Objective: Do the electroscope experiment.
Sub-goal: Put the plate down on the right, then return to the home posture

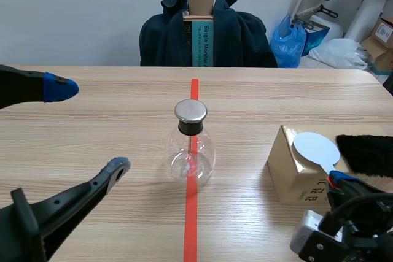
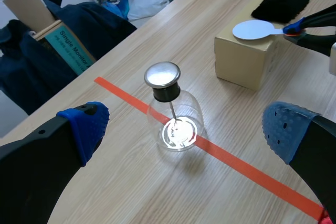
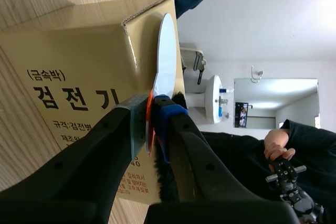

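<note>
The electroscope point(image 1: 191, 145), a clear glass flask with a metal cap, stands on the red tape line mid-table. My left gripper point(image 1: 89, 128) hangs open to its left; in the left wrist view the electroscope point(image 2: 173, 114) sits ahead, between the spread fingers of that gripper point(image 2: 185, 129). A white round paddle point(image 1: 315, 148) is held over a cardboard box point(image 1: 291, 179). My right gripper point(image 1: 341, 182) is shut on the paddle's orange handle. In the right wrist view the paddle point(image 3: 165, 59) sticks out from that gripper point(image 3: 151, 111) over the box point(image 3: 68, 61).
A black fur cloth point(image 1: 365, 151) lies on top of the box. Beyond the table's far edge stands a chair draped with a dark jacket point(image 1: 202, 35). A blue bag point(image 1: 295, 41) and boxes are on the floor behind.
</note>
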Controlling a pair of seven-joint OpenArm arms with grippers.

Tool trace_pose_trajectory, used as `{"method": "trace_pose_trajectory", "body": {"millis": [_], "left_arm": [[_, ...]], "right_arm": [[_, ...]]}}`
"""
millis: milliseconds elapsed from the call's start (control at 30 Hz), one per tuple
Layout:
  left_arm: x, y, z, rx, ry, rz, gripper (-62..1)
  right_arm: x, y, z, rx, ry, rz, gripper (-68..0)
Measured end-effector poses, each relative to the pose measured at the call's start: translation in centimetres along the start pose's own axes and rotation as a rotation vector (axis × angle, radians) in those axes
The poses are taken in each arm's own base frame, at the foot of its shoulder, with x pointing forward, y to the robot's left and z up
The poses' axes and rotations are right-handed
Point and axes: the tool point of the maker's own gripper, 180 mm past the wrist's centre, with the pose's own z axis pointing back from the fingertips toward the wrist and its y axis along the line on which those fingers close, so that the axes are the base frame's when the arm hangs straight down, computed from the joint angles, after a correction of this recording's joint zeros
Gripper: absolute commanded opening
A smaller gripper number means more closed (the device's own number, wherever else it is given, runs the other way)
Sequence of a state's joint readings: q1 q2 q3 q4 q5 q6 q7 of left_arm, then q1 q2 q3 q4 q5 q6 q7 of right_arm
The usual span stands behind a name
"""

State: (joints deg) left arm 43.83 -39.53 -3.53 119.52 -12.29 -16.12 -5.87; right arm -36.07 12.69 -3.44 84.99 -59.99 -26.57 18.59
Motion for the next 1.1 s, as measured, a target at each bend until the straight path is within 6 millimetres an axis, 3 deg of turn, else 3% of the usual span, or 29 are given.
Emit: {"method": "trace_pose_trajectory", "body": {"millis": [333, 667, 800, 1100], "left_arm": [[0.0, 0.1, -0.1, 0.002, 0.004, -0.003, 1.4], [0.1, 0.2, -0.1, 0.006, -0.005, 0.019, 1.4], [0.1, 0.2, -0.1, 0.006, -0.005, 0.019, 1.4], [0.2, 0.2, -0.1, 0.007, -0.012, 0.019, 1.4]], "right_arm": [[-0.3, 0.0, 0.0, 0.0, 0.014, 0.002, -65.7], [-0.1, 0.1, 0.0, 0.008, 0.001, 0.035, -22.0], [-0.3, -1.1, 0.0, -0.059, 0.012, 0.064, -5.4], [-1.8, -1.7, 0.7, -0.096, 0.09, 0.08, -3.3]]}}
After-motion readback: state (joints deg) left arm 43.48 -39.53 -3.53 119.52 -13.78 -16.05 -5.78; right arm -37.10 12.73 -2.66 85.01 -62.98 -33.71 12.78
